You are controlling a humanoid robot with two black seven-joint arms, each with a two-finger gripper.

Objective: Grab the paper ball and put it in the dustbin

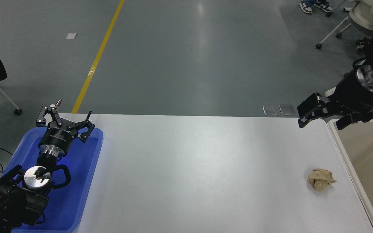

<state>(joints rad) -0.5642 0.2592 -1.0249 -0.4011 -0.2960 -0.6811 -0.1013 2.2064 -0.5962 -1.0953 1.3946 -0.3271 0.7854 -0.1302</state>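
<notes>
Head view. Dustbin (pixel 345 155) cut off by the right and bottom edges; only its pale rim and part of the tan inside show. Right arm also cropped at the right edge. Paper ball (pixel 321 180): tan-brown, creased, irregular lump, lying on the white counter (pixel 189 174) just left of the dustbin rim, apart from it. Right gripper (pixel 323 117) hangs over the dustbin's far-left corner, fingers spread, grasping nothing. Left gripper (pixel 64 120), far left of the dustbin over a blue tray (pixel 83 181), fingers released.

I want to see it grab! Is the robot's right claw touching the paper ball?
Apart. In the head view, bare white table lies between the right gripper, up by the dustbin, and the paper ball.
</notes>
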